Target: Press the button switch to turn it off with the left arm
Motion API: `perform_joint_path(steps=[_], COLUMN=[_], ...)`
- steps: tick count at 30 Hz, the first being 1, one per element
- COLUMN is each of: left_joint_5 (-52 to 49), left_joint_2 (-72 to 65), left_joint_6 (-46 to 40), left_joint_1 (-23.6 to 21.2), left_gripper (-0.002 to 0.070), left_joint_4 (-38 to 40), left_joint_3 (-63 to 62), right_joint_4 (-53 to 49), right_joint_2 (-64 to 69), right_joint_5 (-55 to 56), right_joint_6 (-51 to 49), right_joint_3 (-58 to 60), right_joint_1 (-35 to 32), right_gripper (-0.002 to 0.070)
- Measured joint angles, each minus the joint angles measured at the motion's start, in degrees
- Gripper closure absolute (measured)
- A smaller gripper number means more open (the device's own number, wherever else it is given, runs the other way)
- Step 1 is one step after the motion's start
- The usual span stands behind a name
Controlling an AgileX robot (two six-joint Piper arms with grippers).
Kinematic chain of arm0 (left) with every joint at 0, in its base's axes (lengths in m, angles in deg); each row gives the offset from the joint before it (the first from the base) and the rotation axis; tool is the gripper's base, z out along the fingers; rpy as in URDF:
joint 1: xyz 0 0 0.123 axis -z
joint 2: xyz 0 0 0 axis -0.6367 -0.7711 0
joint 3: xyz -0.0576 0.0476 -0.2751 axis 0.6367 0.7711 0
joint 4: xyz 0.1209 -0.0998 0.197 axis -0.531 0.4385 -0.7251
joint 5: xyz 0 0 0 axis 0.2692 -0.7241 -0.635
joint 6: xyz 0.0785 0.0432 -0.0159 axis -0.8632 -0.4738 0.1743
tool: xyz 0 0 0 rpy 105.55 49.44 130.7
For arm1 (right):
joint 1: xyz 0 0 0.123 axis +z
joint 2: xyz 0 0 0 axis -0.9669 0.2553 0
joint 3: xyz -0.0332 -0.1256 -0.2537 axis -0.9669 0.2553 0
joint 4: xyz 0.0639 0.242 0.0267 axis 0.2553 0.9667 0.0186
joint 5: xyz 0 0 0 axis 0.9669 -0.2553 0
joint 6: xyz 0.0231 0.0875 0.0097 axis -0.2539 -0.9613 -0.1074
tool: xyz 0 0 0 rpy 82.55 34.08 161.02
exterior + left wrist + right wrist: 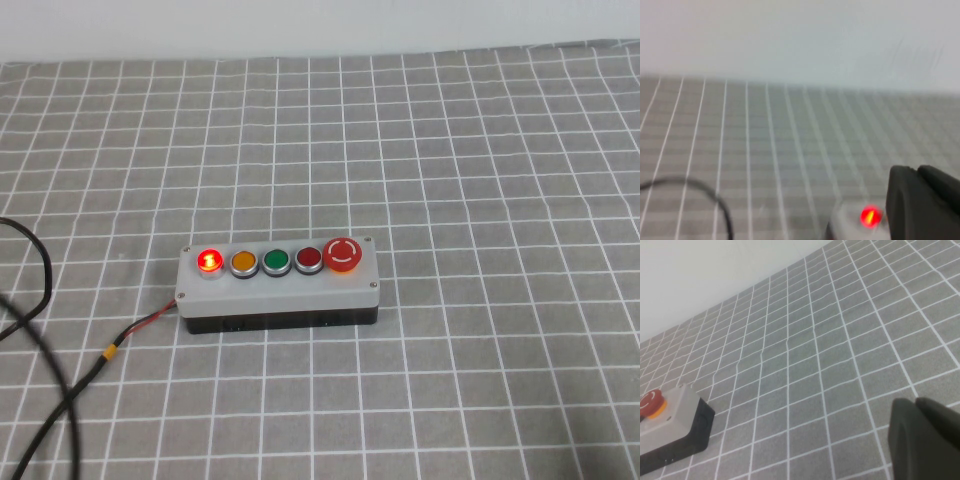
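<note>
Glowing bright red, the button switch (210, 261) sits at the 9 o'clock end of the grey box (277, 283).

The box (matte grey lid, black base) lies on a grey surface (480, 150) gridded with white lines, its round buttons in a row. A thick black cable (40, 360) curls at 8 o'clock. The left tool (925, 202) shows as a dark blunt shape just beside the lit button; the right tool (925, 437) hangs over bare grid. Both are clenched.
</note>
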Motion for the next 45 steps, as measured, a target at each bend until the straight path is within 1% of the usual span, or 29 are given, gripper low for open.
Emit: perform_joint_path(steps=[4, 10, 13, 17, 21, 27, 29, 33, 40, 45], left_joint_5=[-7.9, -19.5, -23.8, -27.4, -28.8, -30.8, -30.8, -30.5, -27.7, -28.0], left_joint_2=[-4.4, -14.1, -20.1, -28.1, -36.2, -47.9, -51.1, -55.3, -59.5, -63.7], left_joint_6=[-3.5, -8.1, -11.5, -16.6, -18.2, -18.7, -19.4, -21.2, -21.5, -21.8], left_joint_1=[0.0, 0.0, 0.0, 0.2, 1.2, 1.3, 1.3, 1.3, 3.7, 5.2], left_gripper=[0.0678, 0.0678, 0.0678, 0.0678, 0.0678, 0.0678, 0.0678, 0.0678, 0.0678, 0.0678], left_joint_4=[0.0, 0.5, 2.6, 7.8, 10.0, 10.6, 12.1, 15.0, 15.7, 15.7], left_joint_3=[-2.6, -12.2, -17.3, -23.0, -26.9, -29.8, -30.4, -31.5, -35.0, -37.2], right_joint_4=[0.0, 0.0, 0.0, 0.0, 0.0, 0.0, 0.0, 0.0, 0.0, 0.0], right_joint_2=[0.0, 0.0, 0.0, 0.0, 0.0, 0.0, 0.0, 0.0, 0.0, 0.0], right_joint_5=[0.0, 0.0, 0.0, 0.0, 0.0, 0.0, 0.0, 0.0, 0.0, 0.0], right_joint_6=[0.0, 0.0, 0.0, 0.0, 0.0, 0.0, 0.0, 0.0, 0.0, 0.0], right_joint_3=[0.0, 0.0, 0.0, 0.0, 0.0, 0.0, 0.0, 0.0, 0.0, 0.0], right_joint_1=[0.0, 0.0, 0.0, 0.0, 0.0, 0.0, 0.0, 0.0, 0.0, 0.0], right_gripper=[0.0694, 0.0694, 0.0694, 0.0694, 0.0694, 0.0694, 0.0694, 0.0694, 0.0694, 0.0694])
